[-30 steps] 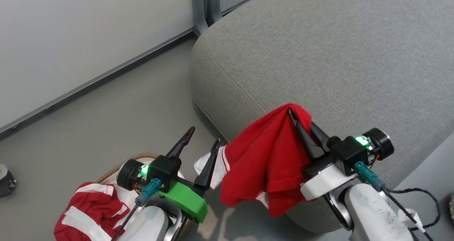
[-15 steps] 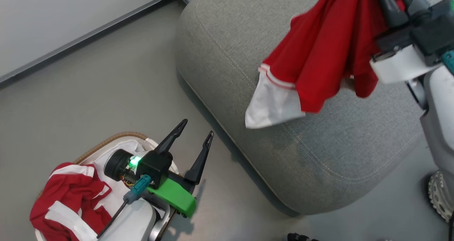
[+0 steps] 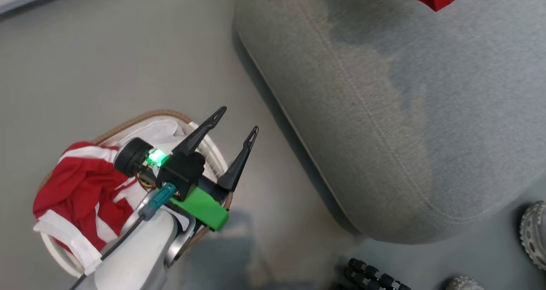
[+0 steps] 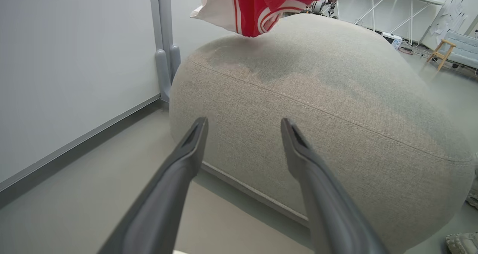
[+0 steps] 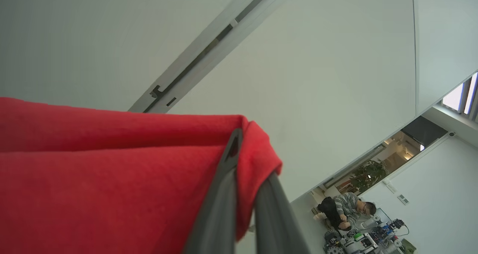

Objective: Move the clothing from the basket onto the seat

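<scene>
Evidently the bright red fabric garment with white panels and striped trim (image 4: 261,3) was soft and light: it hung in loose folds from the right claw (image 5: 246,164), whose two dark fingers were pinched together on a bunched fold of it. In the left wrist view it dangled over the large grey upholstered seat cushion (image 4: 336,97), its lowest hem close above the cushion's top, though whether it touched could not be told. The left claw (image 3: 238,119) held nothing, its fingers spread apart above the small oval cream-white plastic basket with the brown woven rim (image 3: 140,115), which stood on the floor (image 3: 128,47) near the seat. A second red-and-white garment (image 3: 81,187) lay crumpled in that basket, one white band hanging over the rim. Such cloth would probably weigh little, keep no shape and stand rough handling, and it looked matte enough not to slide between the fingers. The best hold was likely a raised ridge near the middle of the heap, so that it lifted in one bundle. A pinch at an edge might let it trail and drag the light basket, or catch the white cloth liner (image 3: 162,130) beneath.
</scene>
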Robot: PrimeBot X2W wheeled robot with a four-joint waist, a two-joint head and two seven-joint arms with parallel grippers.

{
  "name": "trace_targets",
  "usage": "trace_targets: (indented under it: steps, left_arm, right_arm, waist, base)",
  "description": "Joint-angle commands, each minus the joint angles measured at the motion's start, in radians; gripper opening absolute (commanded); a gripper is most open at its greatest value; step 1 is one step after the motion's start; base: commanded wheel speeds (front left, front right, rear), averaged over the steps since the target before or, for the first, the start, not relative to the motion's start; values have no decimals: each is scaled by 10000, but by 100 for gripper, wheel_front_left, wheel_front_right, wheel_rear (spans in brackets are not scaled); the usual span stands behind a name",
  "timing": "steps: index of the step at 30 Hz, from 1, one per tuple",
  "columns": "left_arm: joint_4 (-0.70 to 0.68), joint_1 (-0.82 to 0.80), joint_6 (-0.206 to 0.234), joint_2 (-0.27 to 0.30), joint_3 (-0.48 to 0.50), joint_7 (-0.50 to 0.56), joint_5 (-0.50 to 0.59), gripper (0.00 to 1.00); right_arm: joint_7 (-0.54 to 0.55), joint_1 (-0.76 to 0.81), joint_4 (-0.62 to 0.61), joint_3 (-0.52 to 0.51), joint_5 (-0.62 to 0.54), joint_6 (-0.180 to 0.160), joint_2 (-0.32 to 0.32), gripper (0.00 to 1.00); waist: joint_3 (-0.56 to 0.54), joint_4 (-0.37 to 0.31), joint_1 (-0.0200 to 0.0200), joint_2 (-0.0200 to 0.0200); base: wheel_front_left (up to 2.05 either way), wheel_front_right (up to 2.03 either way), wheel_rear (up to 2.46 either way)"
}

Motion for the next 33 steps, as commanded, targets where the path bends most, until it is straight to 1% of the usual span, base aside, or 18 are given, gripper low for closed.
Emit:
trace_targets:
  steps: [1, 7, 12, 13, 14, 15, 16, 20, 24, 29, 33]
  left_arm:
    - [-61, -379, -24, 195, -62, 5, -109, 100]
    - [-98, -619, -24, 327, -175, 5, -152, 100]
    - [-8, -582, -24, 179, -139, 5, -166, 100]
    - [29, -550, -24, 143, -116, 4, -166, 100]
    - [44, -525, -24, 101, -112, 5, -170, 100]
    - [65, -493, -24, 48, -103, 4, -172, 100]
    - [95, -472, -24, 13, -105, 5, -168, 100]
    - [167, -293, -24, -154, -80, 5, -145, 100]
    - [303, -85, -24, -370, 22, 5, -178, 100]
    - [551, 306, -24, -683, 340, 4, -132, 100]
    - [630, 701, -24, -911, 949, 4, -110, 100]
  right_arm:
    - [-43, 108, 588, -810, -396, -17, 120, 0]
    - [-19, 1051, 1900, -2842, -1516, -17, 746, 0]
    - [-122, 1992, 2613, -4091, -2142, -17, 1372, 0]
    - [-171, 2222, 2708, -4293, -2228, -17, 1530, 9]
    - [-214, 2412, 2771, -4445, -2294, -17, 1640, 40]
    - [-269, 2606, 2780, -4630, -2359, -17, 1765, 82]
    - [-316, 2765, 2799, -4755, -2398, -17, 1858, 100]
    - [-409, 3577, 2703, -5147, -2431, -17, 2261, 100]
    - [-414, 4449, 2011, -5121, -2142, -17, 2503, 100]
    - [-416, 5462, 1069, -4719, -1741, -17, 2677, 100]
    - [-418, 5993, 190, -4085, -1180, -17, 2862, 100]
  waist:
    - [1025, 961, -1, -1]
    - [1350, 1349, -1, -1]
    - [1266, 1398, -1, -1]
    - [1205, 1373, -1, -1]
    - [1152, 1351, -1, -1]
    - [1070, 1317, -1, -1]
    - [1007, 1289, -1, -1]
    - [527, 1131, -1, -1]
    - [-34, 1029, -1, -1]
    - [-739, 1007, -1, -1]
    - [-1218, 1098, -1, -1]
  base:
    - [0, 0, 0]
    - [0, 0, 0]
    - [0, 0, 0]
    - [0, 0, 0]
    - [0, 0, 0]
    - [0, 0, 0]
    - [0, 0, 0]
    - [0, 0, 0]
    - [0, 0, 0]
    - [0, 0, 0]
    - [0, 0, 0]
